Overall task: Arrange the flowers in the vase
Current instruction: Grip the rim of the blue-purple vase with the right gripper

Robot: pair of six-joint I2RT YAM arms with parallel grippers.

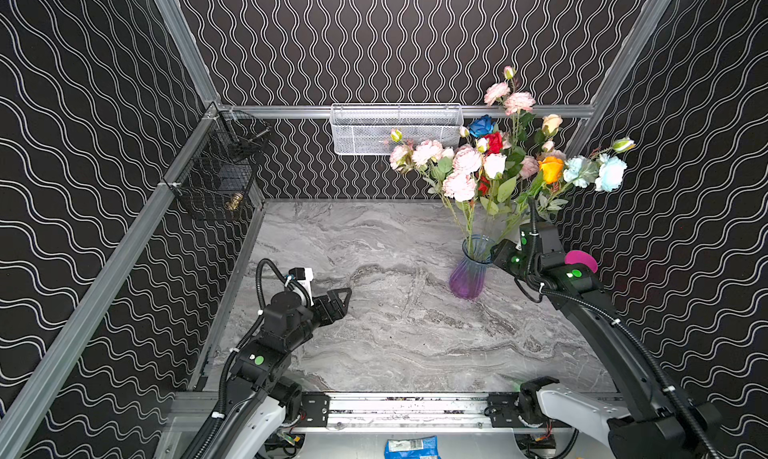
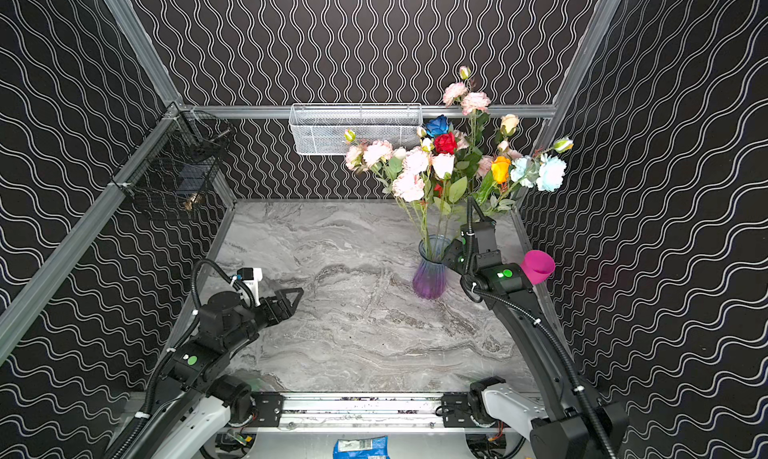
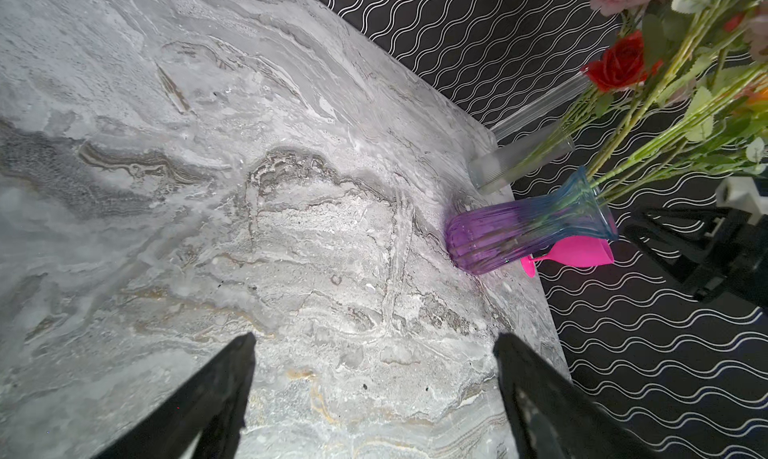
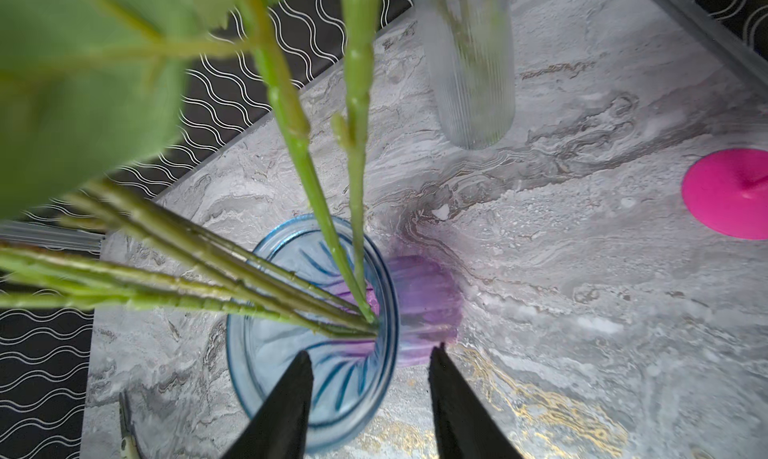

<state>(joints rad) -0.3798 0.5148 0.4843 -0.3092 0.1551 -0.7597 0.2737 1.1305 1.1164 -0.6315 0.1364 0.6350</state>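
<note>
Several flower stems [image 4: 322, 195] beyond right jaws

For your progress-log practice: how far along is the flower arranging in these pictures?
Done: several flower stems stand in the purple vase. In hand: nothing; the right gripper hangs open at its rim, and the left gripper is open above the table. Left: the clear ribbed vase also holds stems, perhaps to be moved.
</note>
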